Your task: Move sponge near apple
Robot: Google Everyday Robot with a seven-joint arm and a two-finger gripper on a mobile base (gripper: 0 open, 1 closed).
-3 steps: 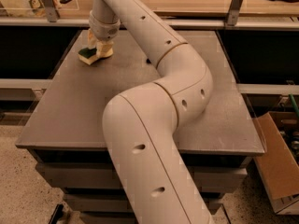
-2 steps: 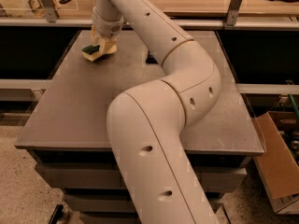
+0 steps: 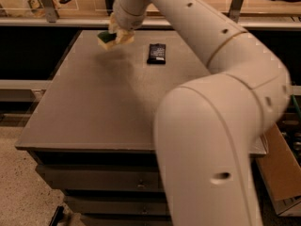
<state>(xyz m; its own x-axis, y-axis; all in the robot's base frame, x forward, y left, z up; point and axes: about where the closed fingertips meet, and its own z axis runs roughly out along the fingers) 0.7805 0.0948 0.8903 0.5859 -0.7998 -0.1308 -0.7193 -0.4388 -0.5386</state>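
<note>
The sponge point(image 3: 105, 37), dark green on top with pale yellow foam below, hangs in my gripper point(image 3: 117, 34) above the far left part of the grey table point(image 3: 94, 107). A soft shadow lies on the table under it. The gripper is shut on the sponge. My big white arm point(image 3: 221, 79) reaches from the lower right across the table to it. The apple is out of view; the arm hides much of the table's right side.
A flat black wrapped packet point(image 3: 156, 53) lies on the table just right of the gripper. A shelf rail point(image 3: 56, 21) runs behind the table. A cardboard box point(image 3: 282, 173) stands on the floor at the right.
The gripper has lifted the sponge off the table's far left and carried it to the right. The black packet, hidden by the arm before, now shows.
</note>
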